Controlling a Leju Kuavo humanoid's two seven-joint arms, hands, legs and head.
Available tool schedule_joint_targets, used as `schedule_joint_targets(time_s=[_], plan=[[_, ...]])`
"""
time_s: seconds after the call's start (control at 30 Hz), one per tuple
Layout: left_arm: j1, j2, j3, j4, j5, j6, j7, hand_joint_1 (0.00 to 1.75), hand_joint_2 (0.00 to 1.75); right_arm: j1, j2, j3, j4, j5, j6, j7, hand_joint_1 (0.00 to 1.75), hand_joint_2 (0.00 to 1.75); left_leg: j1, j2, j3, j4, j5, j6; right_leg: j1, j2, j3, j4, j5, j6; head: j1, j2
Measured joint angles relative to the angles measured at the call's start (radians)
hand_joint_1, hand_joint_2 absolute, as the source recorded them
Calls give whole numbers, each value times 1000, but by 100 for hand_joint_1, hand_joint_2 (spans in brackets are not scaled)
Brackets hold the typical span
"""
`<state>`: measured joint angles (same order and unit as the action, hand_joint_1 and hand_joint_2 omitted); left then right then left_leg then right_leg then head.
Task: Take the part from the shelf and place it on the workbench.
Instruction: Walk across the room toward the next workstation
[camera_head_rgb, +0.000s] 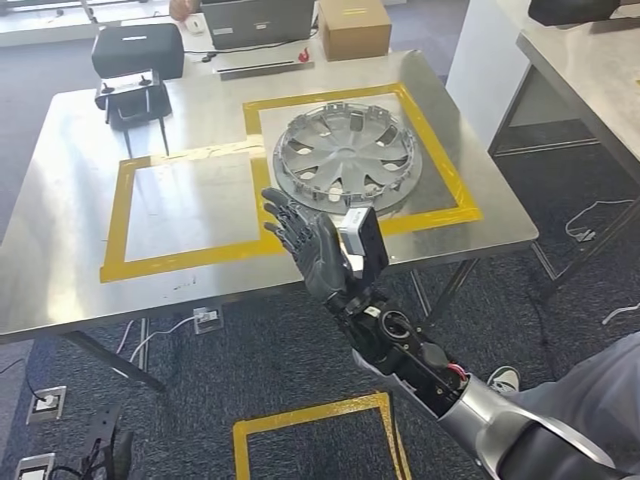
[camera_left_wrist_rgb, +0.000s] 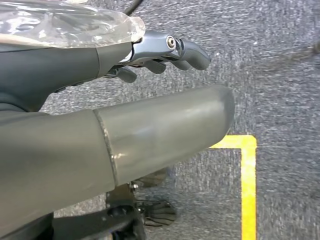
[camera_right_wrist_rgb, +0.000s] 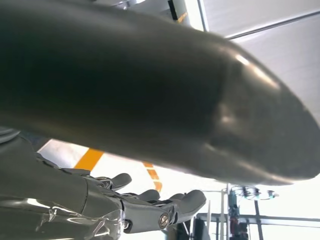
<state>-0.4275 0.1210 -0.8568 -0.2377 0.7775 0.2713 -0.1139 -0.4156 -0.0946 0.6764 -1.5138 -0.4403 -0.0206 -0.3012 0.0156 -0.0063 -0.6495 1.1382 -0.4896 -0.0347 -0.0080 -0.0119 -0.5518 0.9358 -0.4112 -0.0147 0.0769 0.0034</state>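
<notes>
The right hand (camera_head_rgb: 313, 245) hovers flat, fingers spread, holding nothing, above the near edge of the steel table (camera_head_rgb: 68, 230). The part, a silver wheel cover (camera_head_rgb: 346, 158), lies just beyond the fingertips inside a yellow tape square (camera_head_rgb: 445, 165). A second tape square (camera_head_rgb: 113, 230) lies to the hand's left. The left hand (camera_left_wrist_rgb: 166, 52) hangs over grey carpet (camera_left_wrist_rgb: 279, 85), fingers loosely extended, gripping nothing. A cardboard box (camera_head_rgb: 353, 27) sits far beyond.
</notes>
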Motion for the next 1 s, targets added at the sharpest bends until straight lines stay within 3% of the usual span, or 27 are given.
schedule_joint_targets(time_s=[0.07,0.1,0.2,0.23,0.3,0.37,0.4,0.43,0.47,0.57,0.63,0.7,0.77,0.83,0.9,0.93,0.97,1.0], plan=[[-3,1,0,0,0,-2,0,0,0,2,0,-2,-7,-2,-6,3,0,0,0,6,83,-141,39,6,3,-4,-9,7,4,8,0,0],[-4,1,0,0,0,-2,0,0,0,2,-1,-4,-11,-4,-8,4,0,0,-2,6,102,-178,46,12,5,-5,-13,9,7,13,2,0],[-1,2,0,0,1,-1,1,0,0,7,-2,-8,-20,-6,-11,5,0,0,-5,3,100,-189,56,34,4,-5,-20,12,13,29,5,0],[-1,3,0,0,1,0,1,0,0,9,-3,-10,-23,-7,-11,5,0,0,-5,4,98,-191,61,42,3,-3,-26,22,2,33,6,0],[-1,3,0,0,1,5,1,0,0,12,-6,-14,-29,-7,-11,4,0,0,-3,5,89,-195,73,58,-1,3,-59,101,-60,41,11,0],[-1,3,0,0,1,7,1,0,0,16,-10,-19,-32,-5,-15,4,0,0,-5,5,76,-195,83,64,-1,7,-110,248,-144,46,17,0],[1,3,0,0,1,8,1,0,0,19,-11,-21,-33,-3,-19,3,0,0,-6,4,69,-195,88,64,-1,7,-125,304,-168,48,18,0],[3,3,0,0,1,7,1,0,0,22,-12,-23,-34,0,-24,3,0,0,-7,3,63,-194,92,64,-1,7,-122,323,-173,47,18,0],[5,3,0,0,1,7,1,0,0,25,-13,-25,-35,2,-29,3,0,0,-8,1,58,-194,97,63,-1,7,-98,297,-158,46,19,0],[6,2,0,0,1,6,0,0,0,26,-16,-32,-42,6,-36,3,0,0,-9,-2,50,-192,107,53,2,13,34,78,-80,32,22,0],[5,2,0,0,1,5,0,0,0,26,-16,-38,-50,7,-52,8,0,0,-10,-2,44,-191,116,42,8,18,67,7,-68,24,21,0],[5,2,0,0,2,6,0,0,0,28,-17,-47,-56,6,-81,20,0,0,-11,-3,38,-192,126,29,8,17,63,0,-61,16,19,0],[7,4,0,0,4,7,0,0,0,27,-19,-55,-63,7,-114,37,0,0,-10,-3,22,-166,101,20,3,12,61,-8,-45,2,14,0],[9,6,0,0,6,9,0,0,0,24,-21,-60,-69,9,-135,51,0,0,-8,-1,-25,-55,24,13,1,9,49,-9,-29,-7,6,0],[12,8,0,0,8,11,0,0,0,24,-23,-61,-71,10,-148,62,0,0,-7,-1,-73,79,-44,7,3,8,28,-3,-17,-9,1,0],[14,8,0,0,10,13,0,0,0,24,-25,-61,-71,10,-155,68,0,0,-6,-1,-77,107,-52,5,3,7,19,-1,-12,-9,0,0],[16,9,0,0,11,15,0,0,0,23,-27,-61,-71,10,-161,75,0,0,-5,-1,-59,92,-41,5,3,6,10,2,-8,-7,-1,0],[17,9,0,0,12,16,0,0,0,20,-28,-60,-71,10,-168,80,0,0,-4,0,-21,35,-16,5,3,5,3,5,-5,-5,-1,0]])
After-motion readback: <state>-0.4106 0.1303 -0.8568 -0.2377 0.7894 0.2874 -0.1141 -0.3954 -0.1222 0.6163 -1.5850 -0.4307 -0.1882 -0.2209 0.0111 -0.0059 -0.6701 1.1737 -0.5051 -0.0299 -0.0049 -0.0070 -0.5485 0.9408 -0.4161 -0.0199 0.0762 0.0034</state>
